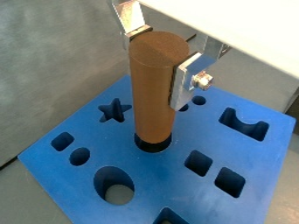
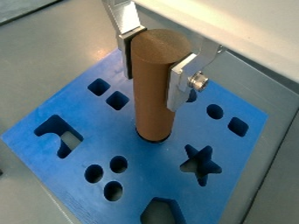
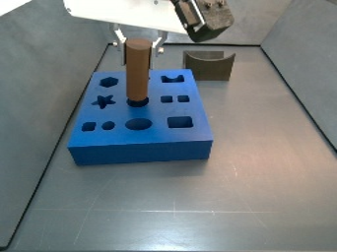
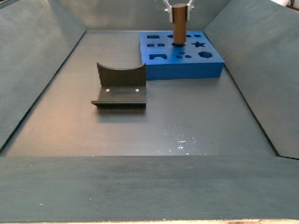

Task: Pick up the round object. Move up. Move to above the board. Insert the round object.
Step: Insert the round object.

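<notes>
The end effector (image 1: 162, 54) stood directly above the middle of the board (image 1: 70, 118), its two silver fingers (image 1: 187, 77) clamped on the upper part of the round object (image 1: 153, 83). Both wrist views showed the plates pressed flat against opposite sides of the peg (image 2: 156, 83), so it was closed on it. The peg stood upright, and its lower end hung just above a round hole near the centre of the board (image 2: 70, 166); a thin dark ring showed around its base.

In a side view the round object (image 3: 137, 71) hung over the back half of the board (image 3: 138, 148), with the star cut-out (image 3: 105, 99) just beside it and the end effector (image 3: 138, 39) gripping its top. The board lay flat on the grey worktop (image 3: 250, 187). A dark olive block with a curved notch (image 3: 208, 63) stood behind the board, close to it. In a side view the fixture (image 4: 118, 85) stood on the worktop (image 4: 152, 131) close to a corner of the board.
</notes>
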